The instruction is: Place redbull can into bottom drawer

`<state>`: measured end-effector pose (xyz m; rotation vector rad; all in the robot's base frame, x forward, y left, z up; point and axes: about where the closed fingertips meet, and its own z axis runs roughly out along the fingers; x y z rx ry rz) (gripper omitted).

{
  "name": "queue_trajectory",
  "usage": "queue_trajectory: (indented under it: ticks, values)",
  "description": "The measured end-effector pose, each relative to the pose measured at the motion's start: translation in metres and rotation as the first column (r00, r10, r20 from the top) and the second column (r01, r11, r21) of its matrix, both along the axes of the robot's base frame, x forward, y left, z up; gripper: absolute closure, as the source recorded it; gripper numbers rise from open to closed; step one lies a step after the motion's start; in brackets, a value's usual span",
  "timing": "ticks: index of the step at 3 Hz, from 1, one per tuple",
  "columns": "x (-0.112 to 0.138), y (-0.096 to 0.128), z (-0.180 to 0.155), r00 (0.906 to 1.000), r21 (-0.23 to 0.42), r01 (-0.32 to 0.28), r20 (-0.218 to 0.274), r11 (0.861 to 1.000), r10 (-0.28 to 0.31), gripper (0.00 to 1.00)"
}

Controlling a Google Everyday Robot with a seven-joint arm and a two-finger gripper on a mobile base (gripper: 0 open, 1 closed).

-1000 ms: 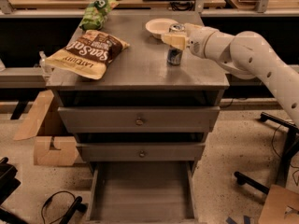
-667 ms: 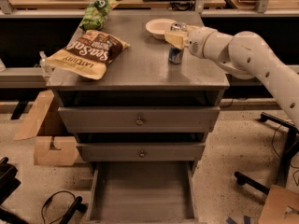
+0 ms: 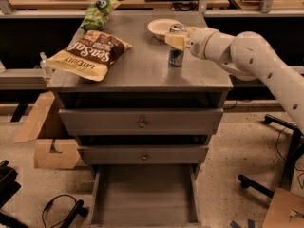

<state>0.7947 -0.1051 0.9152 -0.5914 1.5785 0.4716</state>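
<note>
Upper centre of the frame, the slim silver-and-blue redbull can stands on the grey cabinet top. The cream gripper is at its upper half; it's clamped on the can. Looks like the grasping step. Next it needs a lift and a carry down to the open, shallow grey bottom drawer, bottom centre.

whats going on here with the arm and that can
The robot's gripper is at the top of the redbull can. The can stands upright on the grey cabinet top, just in front of a white bowl. The bottom drawer is pulled open below, and the can is not yet in it.
</note>
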Motion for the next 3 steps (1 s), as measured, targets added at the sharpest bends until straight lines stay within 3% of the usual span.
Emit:
queue_trajectory:
  ticks: [1, 2, 3]
  values:
    - [-0.004, 0.003, 0.009, 1.0, 0.0, 0.001, 0.003, 1.0, -0.001, 1.0]
    - [-0.031, 0.013, 0.029, 0.9996, -0.018, -0.012, 0.027, 1.0, 0.012, 1.0]
    - [-0.099, 0.022, 0.046, 0.9978, -0.045, -0.044, 0.048, 0.998, 0.046, 1.0]
